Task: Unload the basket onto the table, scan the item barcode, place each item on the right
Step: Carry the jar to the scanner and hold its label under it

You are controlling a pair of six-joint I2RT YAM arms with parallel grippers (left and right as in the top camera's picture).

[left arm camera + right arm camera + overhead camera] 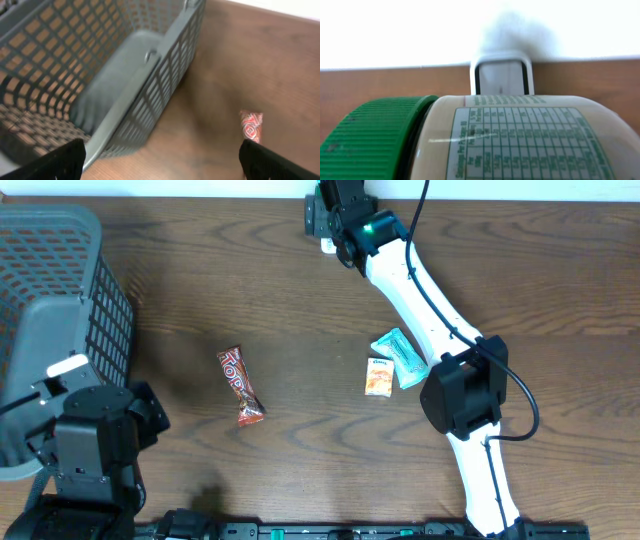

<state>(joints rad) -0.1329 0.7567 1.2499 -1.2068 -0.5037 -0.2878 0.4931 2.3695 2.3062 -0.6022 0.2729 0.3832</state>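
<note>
Green-capped bottle (520, 140) cropped by frame, clasped by right gripper (322, 222) at worktop's (300, 310) far edge, scanner (502, 75) half hidden behind, left gripper (160, 155) spread wide.

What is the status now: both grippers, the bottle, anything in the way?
Left gripper open, empty, by basket. Right gripper shut on bottle, held before white scanner. Candy bar lies well aside, not in the way.

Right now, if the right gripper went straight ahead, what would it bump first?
Probably the small white black-rimmed scanner box at the far edge of the table, just past the green-capped bottle the right gripper holds. Depth is unclear.
</note>
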